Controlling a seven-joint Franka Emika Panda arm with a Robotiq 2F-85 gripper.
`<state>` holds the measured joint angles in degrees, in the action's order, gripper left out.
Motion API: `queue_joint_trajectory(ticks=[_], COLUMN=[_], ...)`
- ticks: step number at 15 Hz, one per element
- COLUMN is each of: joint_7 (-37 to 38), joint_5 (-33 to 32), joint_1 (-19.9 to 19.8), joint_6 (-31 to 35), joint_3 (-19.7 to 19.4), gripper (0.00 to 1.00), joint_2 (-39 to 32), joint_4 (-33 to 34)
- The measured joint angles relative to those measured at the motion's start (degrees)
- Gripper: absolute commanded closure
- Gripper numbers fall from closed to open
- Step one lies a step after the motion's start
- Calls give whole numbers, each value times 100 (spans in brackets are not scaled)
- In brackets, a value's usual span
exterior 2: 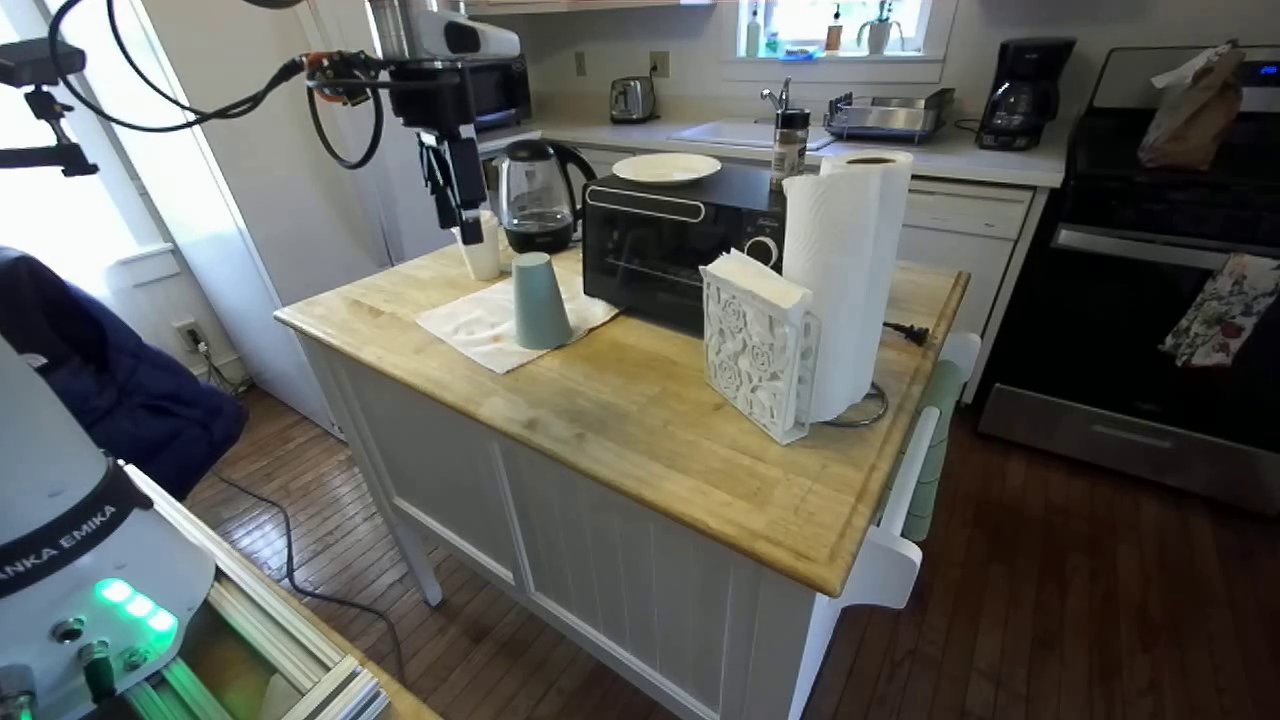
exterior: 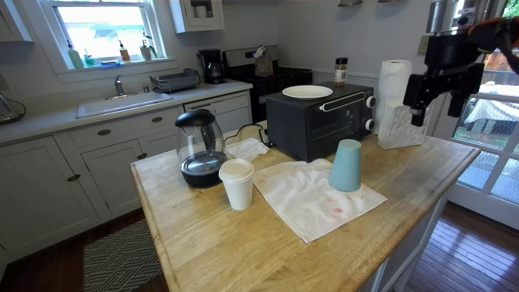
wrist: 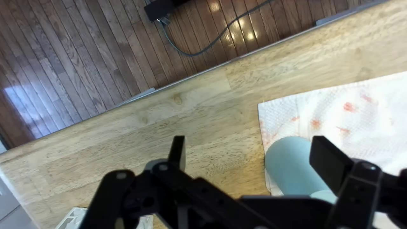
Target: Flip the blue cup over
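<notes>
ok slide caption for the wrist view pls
Open end effector above a wooden table, partly hiding the blue cup on a red-spotted white towel.

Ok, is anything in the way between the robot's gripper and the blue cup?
Nothing visible is in the way. The open gripper hangs higher than the blue cup, which stands on the white towel with nothing on top.

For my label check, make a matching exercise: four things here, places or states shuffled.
1. light blue tapered tumbler
2. white lidded tapered cup
3. round white plate
4. black two-fingered gripper

A. on the black boxy toaster oven
B. open, holding nothing
C. on the wooden tabletop beside the glass kettle
D. upside down on the stained white towel

Pairs: 1D; 2C; 3A; 4B
</notes>
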<state>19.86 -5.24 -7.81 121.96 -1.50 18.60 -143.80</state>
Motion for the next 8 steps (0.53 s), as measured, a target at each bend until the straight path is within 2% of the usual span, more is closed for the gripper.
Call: queue_joint_trajectory(ticks=[4, 8], joint_7=[361, 369], joint_5=[201, 237], joint_1=[74, 96], joint_6=[819, 911], joint_3=[112, 114], gripper=[0, 0], joint_2=[-393, -489], joint_4=[11, 38])
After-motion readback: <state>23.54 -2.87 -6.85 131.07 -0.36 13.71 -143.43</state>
